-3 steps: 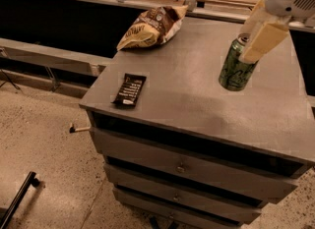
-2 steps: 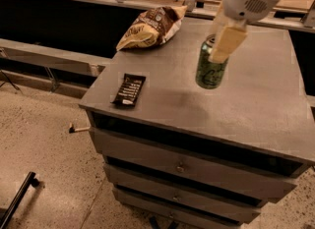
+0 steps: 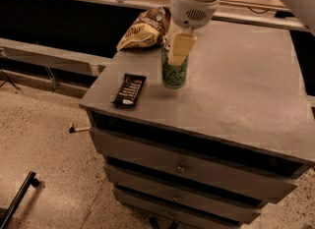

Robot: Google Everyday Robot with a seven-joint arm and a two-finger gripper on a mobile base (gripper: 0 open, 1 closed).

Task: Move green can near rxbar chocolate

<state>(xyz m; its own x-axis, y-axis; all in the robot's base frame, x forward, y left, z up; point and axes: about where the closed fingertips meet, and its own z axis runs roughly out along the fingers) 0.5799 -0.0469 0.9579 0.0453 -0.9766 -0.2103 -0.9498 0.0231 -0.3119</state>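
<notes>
Clamps the pale two-finger gripper (image 3: 177,54) from above on the small green aluminium can (image 3: 174,76), upright near the left edge of the grey tabletop (image 3: 236,88), just right of the flat dark rxbar chocolate wrapper (image 3: 129,89) at the front-left corner, seemingly for release there.

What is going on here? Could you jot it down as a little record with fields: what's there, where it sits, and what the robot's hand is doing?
surface: grey drawer cabinet
green can: upright, towards the cabinet's left side in the picture
rxbar chocolate: lying flat at the front left corner, apart from the can
chip bag: at the back left edge
gripper: reaching down from above, closed on the green can, one pale finger down its front
can resting or lifted: cannot tell
task state: can close to the bar, not let go
</notes>
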